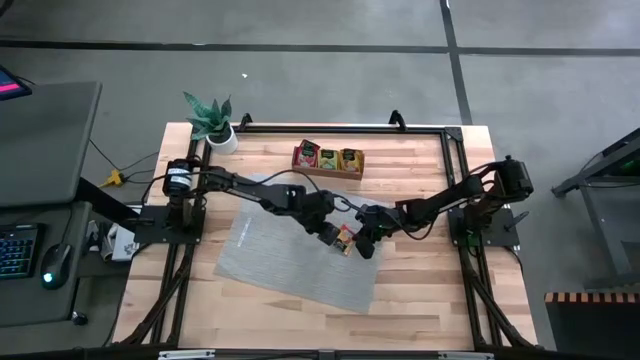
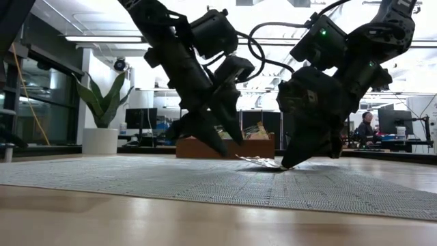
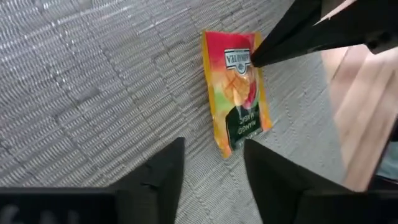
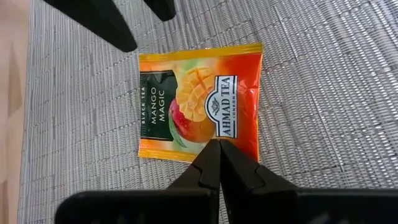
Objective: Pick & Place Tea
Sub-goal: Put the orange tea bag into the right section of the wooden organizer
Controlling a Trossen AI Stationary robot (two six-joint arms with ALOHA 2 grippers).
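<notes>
One orange-and-red tea sachet (image 4: 199, 99) with a dark label patch lies on the grey woven mat (image 1: 290, 255) near the table's middle. My right gripper (image 4: 217, 144) is shut, with its tips on the sachet's edge. My left gripper (image 3: 214, 146) is open just left of the sachet. Its fingers stand over the sachet's opposite end (image 3: 233, 146), clear of it in the low view. The brown tray (image 1: 328, 160) at the far side holds more sachets. My right gripper presses its shut fingertips (image 4: 219, 155) down on the sachet's edge strip (image 4: 193, 152), about midway along that side. The fingers slant down from the table's right. The sachet lies on the mat, and its end toward my left gripper (image 2: 249, 159) stands slightly raised in the low view.
A potted plant (image 1: 215, 125) stands at the far left corner. Bare wood (image 1: 420, 290) shows around the mat. A black frame rail (image 1: 340, 127) runs along the far edge behind the tray.
</notes>
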